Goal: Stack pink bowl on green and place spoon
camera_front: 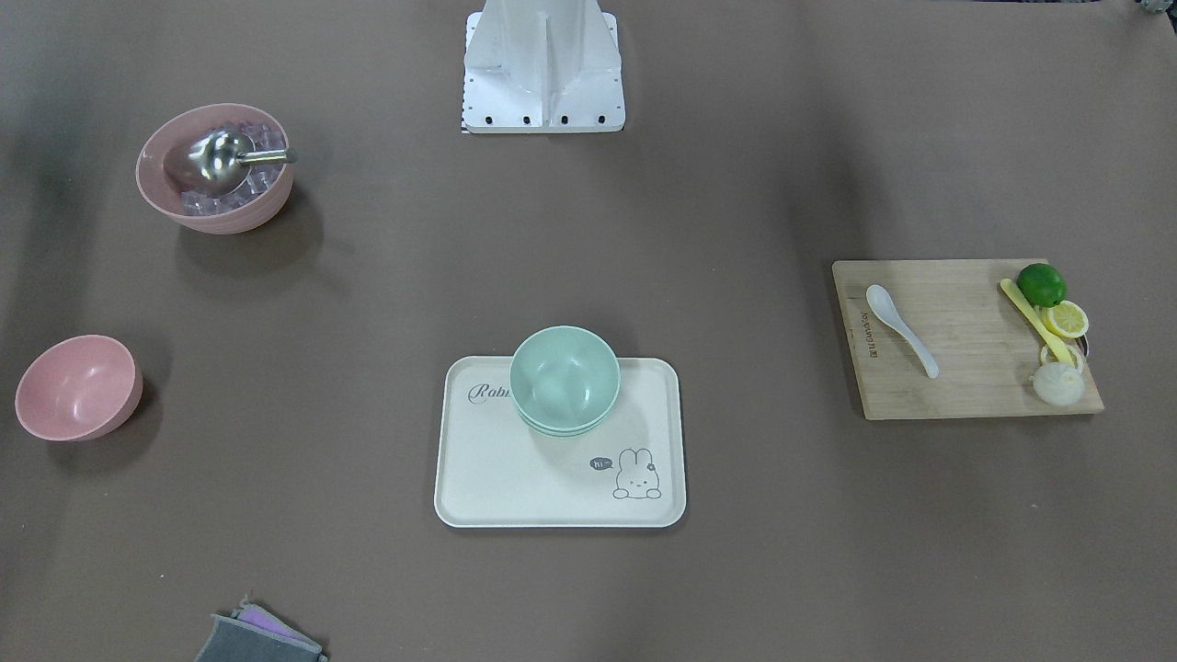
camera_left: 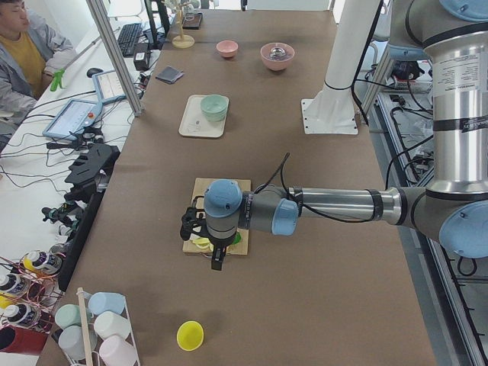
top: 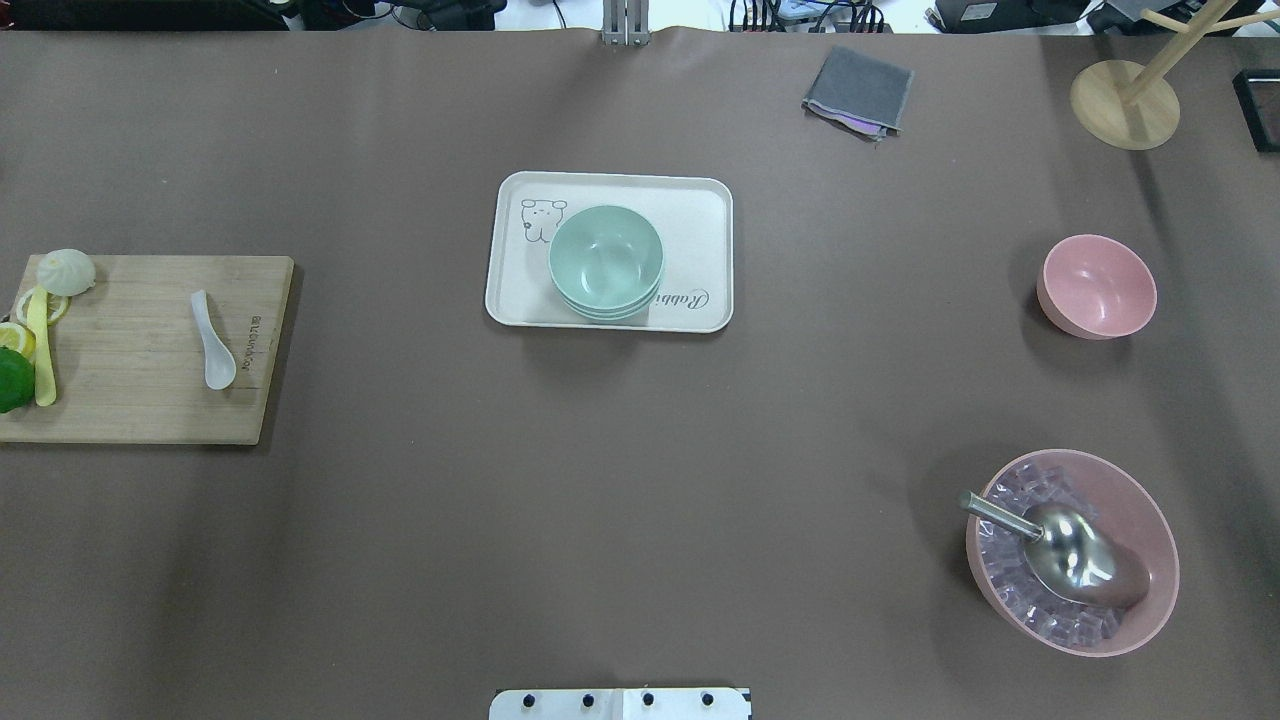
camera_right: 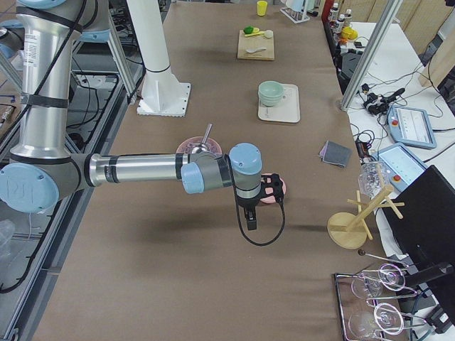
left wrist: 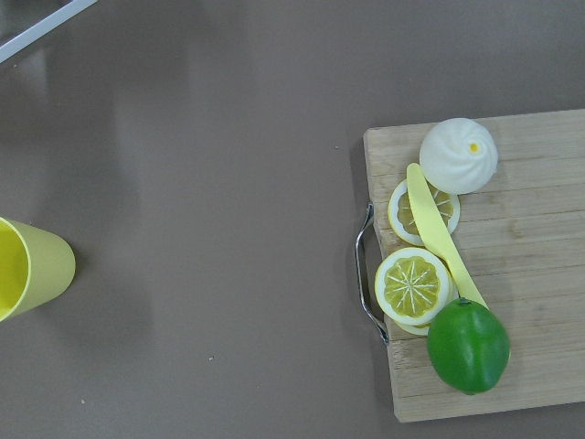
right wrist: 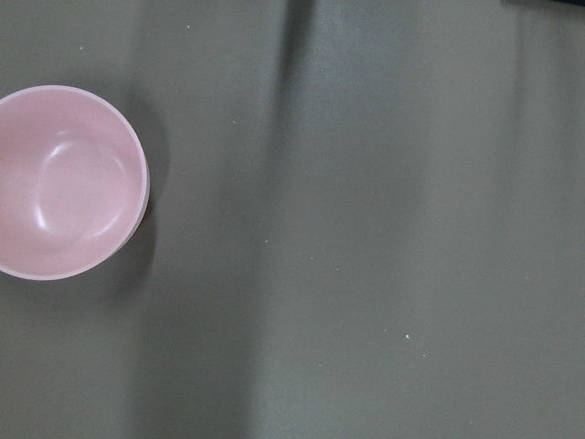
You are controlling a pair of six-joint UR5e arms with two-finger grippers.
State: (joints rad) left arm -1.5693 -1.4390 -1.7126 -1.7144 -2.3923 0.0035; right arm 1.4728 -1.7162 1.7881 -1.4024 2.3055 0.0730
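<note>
I see the pink bowl (camera_front: 78, 387) sitting upright and empty on the bare table at the robot's right, well apart from the tray (camera_front: 478, 478); the right wrist camera looks straight down on it, at the left edge of its view. The green bowl (camera_front: 564, 380) stands on the tray's robot-side half; the rim lines under it suggest it tops a small stack of green bowls.

The spoon (camera_front: 899, 327) lies on the cutting board (camera_front: 956, 391) at the robot's left, bowl end toward the robot. It lies apart from the lime (camera_front: 1041, 284), lemon slices (camera_front: 1067, 319), yellow knife (camera_front: 1037, 322) and white bun (camera_front: 1057, 382) grouped at the board's outer end.

The left gripper (camera_left: 191, 226) hangs over that fruit end of the board; I see it only from the side camera, so I cannot tell whether its jaws are apart or together. The right gripper (camera_right: 277, 187) hangs over the pink bowl, partly hiding it in the side view; again I cannot tell how its jaws stand.

Nearer the robot on its right, a larger pink bowl (camera_front: 214, 167) holds ice cubes and a metal scoop (camera_front: 221, 156). A grey cloth (camera_front: 257, 639) lies at the operators' edge; a yellow cup (left wrist: 27, 270) stands beyond the board's handle.
</note>
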